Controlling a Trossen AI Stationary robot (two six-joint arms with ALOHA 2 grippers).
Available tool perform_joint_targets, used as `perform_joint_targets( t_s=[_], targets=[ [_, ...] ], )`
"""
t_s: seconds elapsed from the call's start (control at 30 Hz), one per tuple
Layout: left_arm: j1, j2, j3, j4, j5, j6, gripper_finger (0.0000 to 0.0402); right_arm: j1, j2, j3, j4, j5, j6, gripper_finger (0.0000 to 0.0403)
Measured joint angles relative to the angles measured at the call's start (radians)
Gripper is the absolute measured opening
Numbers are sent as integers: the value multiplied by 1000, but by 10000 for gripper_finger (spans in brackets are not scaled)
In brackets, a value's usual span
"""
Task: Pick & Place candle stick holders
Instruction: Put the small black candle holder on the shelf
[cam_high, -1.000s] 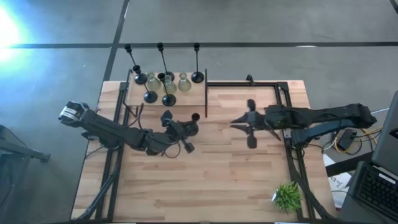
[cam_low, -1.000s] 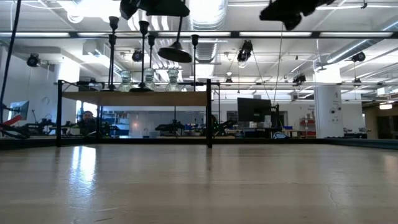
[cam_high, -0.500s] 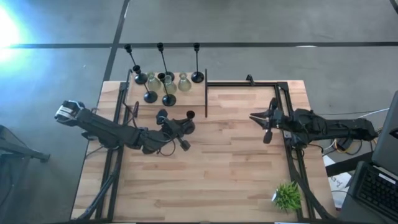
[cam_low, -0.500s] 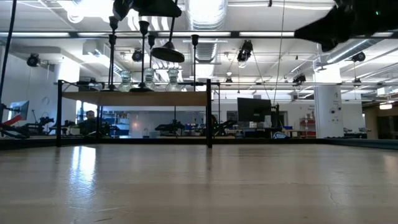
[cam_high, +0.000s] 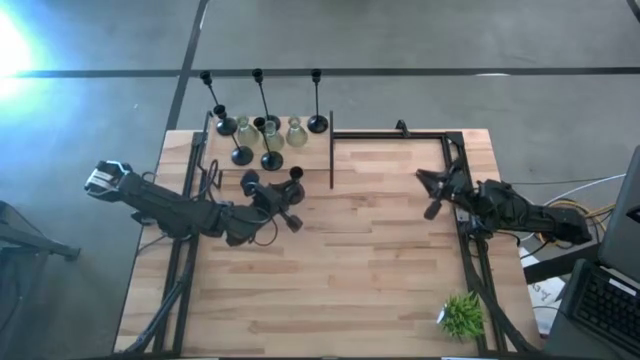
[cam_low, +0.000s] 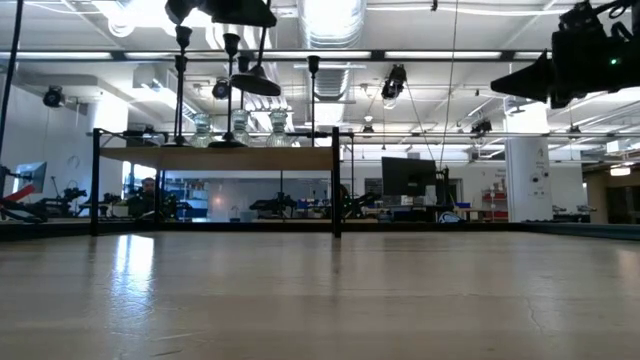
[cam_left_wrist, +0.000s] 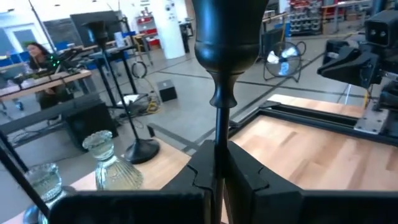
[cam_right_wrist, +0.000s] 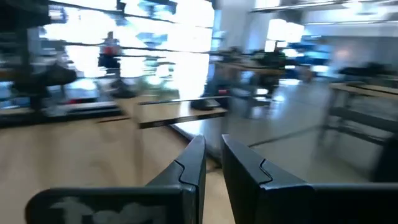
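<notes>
— What has the left gripper (cam_left_wrist: 219, 163) got?

— Its fingers are clamped on the thin stem of a black holder (cam_left_wrist: 225, 74), lifted off the table (cam_high: 340, 280), centre-left in the high view.

— And the right gripper (cam_right_wrist: 213, 163)?

— At the right-centre edge of the high view, over the frame rail. Its fingers are nearly together with a thin gap between them, and nothing is in them.

— How many holders stand on the shelf (cam_high: 300, 152)?

— At the upper left of the high view I count five black ones (cam_high: 317, 122) with round bases and three glass ones (cam_high: 296, 132). One plant (cam_high: 462, 315) sits lower right.
</notes>
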Motion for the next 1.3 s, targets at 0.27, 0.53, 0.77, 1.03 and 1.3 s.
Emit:
perform_joint_targets(
  t_s=[0.27,0.53,0.77,1.03,1.3],
  targets=[
    [83,1,-31,11,-2,-79,17,0,-14,-15,0,123,-9,43],
    [137,2,-29,81,2,-34,17,0,-14,-22,1,123,-9,43],
    [199,2,-29,139,2,-6,17,0,-14,-22,1,123,-9,43],
    [225,22,-28,187,2,-5,17,0,-14,-22,1,124,-9,43],
    [224,212,58,327,-67,63,17,0,-14,-22,1,124,-9,43]
  ],
)
